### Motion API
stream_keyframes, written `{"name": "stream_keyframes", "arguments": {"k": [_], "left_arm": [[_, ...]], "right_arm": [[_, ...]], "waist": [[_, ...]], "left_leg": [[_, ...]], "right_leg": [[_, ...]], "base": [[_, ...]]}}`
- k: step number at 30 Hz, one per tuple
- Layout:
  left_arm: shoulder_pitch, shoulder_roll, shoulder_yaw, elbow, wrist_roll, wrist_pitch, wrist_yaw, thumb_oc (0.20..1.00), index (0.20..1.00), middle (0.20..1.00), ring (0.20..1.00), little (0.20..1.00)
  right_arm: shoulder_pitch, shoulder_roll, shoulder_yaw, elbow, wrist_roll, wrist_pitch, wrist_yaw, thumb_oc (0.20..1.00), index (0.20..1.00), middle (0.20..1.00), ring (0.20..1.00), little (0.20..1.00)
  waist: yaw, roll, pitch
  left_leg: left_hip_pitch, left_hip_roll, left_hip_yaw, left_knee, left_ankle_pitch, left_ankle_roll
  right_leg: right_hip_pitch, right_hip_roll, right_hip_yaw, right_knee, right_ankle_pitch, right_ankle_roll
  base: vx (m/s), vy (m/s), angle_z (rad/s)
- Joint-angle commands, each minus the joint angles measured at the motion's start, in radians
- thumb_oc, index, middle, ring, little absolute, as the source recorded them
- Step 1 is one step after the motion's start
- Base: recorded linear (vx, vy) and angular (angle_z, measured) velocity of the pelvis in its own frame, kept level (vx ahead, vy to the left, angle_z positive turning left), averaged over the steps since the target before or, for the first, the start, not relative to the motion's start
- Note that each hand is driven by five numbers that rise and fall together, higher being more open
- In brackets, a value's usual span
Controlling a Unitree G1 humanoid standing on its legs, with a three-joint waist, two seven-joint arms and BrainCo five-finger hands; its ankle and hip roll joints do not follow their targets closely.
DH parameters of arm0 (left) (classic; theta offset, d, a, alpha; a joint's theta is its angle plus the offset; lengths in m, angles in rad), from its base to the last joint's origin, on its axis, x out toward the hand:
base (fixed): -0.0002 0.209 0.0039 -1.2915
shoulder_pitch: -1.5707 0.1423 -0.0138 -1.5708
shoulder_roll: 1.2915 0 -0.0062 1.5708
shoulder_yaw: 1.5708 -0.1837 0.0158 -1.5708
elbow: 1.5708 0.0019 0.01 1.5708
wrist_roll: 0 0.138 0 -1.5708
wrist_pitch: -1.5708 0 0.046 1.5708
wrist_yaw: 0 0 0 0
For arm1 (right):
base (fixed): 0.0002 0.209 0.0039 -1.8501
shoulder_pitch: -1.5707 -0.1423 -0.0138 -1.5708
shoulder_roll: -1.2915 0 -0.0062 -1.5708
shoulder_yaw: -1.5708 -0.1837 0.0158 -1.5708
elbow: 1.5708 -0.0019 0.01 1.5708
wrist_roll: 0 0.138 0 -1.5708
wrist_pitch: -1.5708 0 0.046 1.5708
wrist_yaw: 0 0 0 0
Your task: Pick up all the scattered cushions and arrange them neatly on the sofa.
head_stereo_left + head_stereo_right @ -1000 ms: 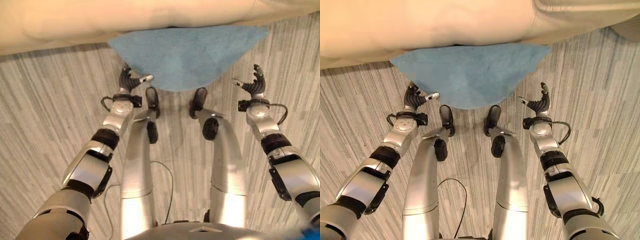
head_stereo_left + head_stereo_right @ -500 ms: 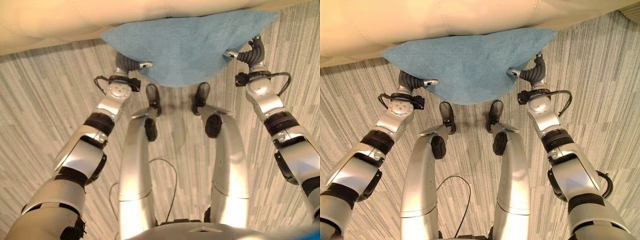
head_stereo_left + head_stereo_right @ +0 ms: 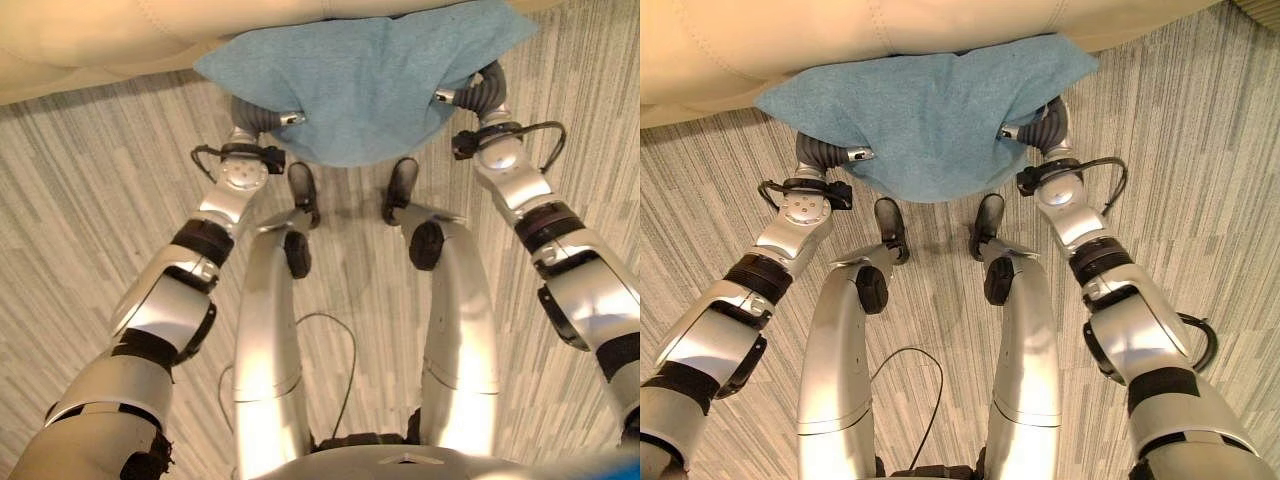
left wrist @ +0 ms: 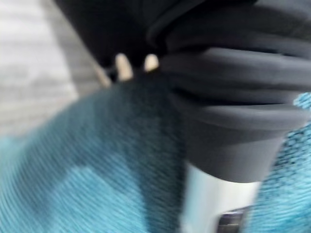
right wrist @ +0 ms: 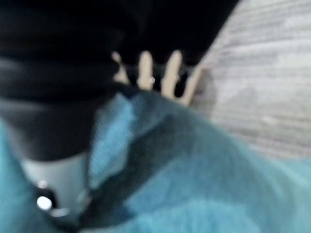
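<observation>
The blue cushion (image 3: 365, 80) lies on the floor against the sofa (image 3: 120, 40), looking soft and light, best squeezed at both sides, where left hand (image 3: 262, 115) and right hand (image 3: 475, 92) press, finger state unclear.

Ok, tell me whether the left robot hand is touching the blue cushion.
Touching. In the left eye view the left robot hand presses into the blue cushion edge, which bulges over it; its fingers are hidden beneath.

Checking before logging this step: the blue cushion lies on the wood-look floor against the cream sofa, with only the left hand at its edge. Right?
Not quite: both hands are at the blue cushion, left hand and right hand, one on each side, as the right eye view shows. The rest stands.
</observation>
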Motion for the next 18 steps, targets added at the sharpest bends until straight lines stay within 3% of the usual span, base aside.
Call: {"name": "stream_keyframes", "arguments": {"k": [1,4,5,6,12,15,18], "left_arm": [[-0.084,-0.077,-0.009,-0.039,-0.026,-0.114,-0.005,1.0,1.0,1.0,1.0,1.0],[-0.084,-0.095,-0.011,-0.057,-0.048,-0.119,-0.012,1.0,1.0,1.0,1.0,1.0],[-0.082,-0.098,-0.01,-0.061,-0.047,-0.12,-0.013,0.884,0.884,0.884,0.884,0.884],[-0.076,-0.107,-0.005,-0.071,-0.053,-0.125,-0.015,0.2,0.2,0.2,0.2,0.2],[-0.05,-0.118,0.017,-0.088,-0.072,-0.133,-0.026,0.2,0.2,0.2,0.2,0.2],[-0.022,-0.142,0.043,-0.109,-0.1,-0.142,-0.046,0.2,0.2,0.2,0.2,0.2],[-0.002,-0.161,0.052,-0.122,-0.1,-0.147,-0.052,0.2,0.2,0.2,0.2,0.2]], "right_arm": [[-0.057,0.106,0.104,-0.045,-0.023,-0.047,0.029,1.0,1.0,1.0,1.0,1.0],[-0.054,0.138,0.097,-0.036,-0.004,-0.051,0.028,1.0,1.0,1.0,1.0,1.0],[-0.052,0.141,0.096,-0.037,-0.002,-0.051,0.031,0.467,0.467,0.467,0.467,0.467],[-0.043,0.15,0.087,-0.045,0.005,-0.057,0.035,0.2,0.2,0.2,0.2,0.2],[-0.026,0.153,0.054,-0.066,0.011,-0.07,0.027,0.2,0.2,0.2,0.2,0.2],[-0.006,0.148,0.01,-0.095,0.011,-0.079,0.016,0.2,0.2,0.2,0.2,0.2],[0.017,0.146,-0.016,-0.114,0.013,-0.086,0.009,0.2,0.2,0.2,0.2,0.2]], "waist": [[0.004,0.033,-0.039],[0.005,0.033,-0.051],[0.004,0.031,-0.055],[0.003,0.031,-0.064],[0.004,0.038,-0.113],[0.009,0.055,-0.188],[0.012,0.066,-0.223]], "left_leg": [[-0.019,-0.019,-0.124,-0.068,0.052,-0.067],[-0.019,-0.025,-0.127,-0.078,0.056,-0.07],[-0.019,-0.026,-0.127,-0.081,0.057,-0.071],[-0.019,-0.03,-0.127,-0.086,0.06,-0.075],[-0.019,-0.034,-0.129,-0.113,0.067,-0.08],[-0.018,-0.031,-0.133,-0.167,0.081,-0.084],[0.004,-0.028,-0.138,-0.214,0.093,-0.084]], "right_leg": [[0.05,0.007,0.023,-0.075,0.049,0.138],[0.05,0.007,0.02,-0.08,0.052,0.138],[0.05,0.005,0.02,-0.081,0.052,0.139],[0.055,0.005,0.017,-0.086,0.055,0.139],[0.071,0.006,-0.006,-0.119,0.065,0.142],[0.091,0.019,-0.049,-0.178,0.067,0.148],[0.125,0.027,-0.077,-0.224,0.069,0.149]], "base": [[0.0,0.0,0.0],[0.0,-0.008,0.03],[-0.01,-0.009,0.06],[-0.01,-0.009,0.08],[0.0,0.022,0.09],[-0.02,0.04,0.0],[-0.06,0.023,-0.03]]}}
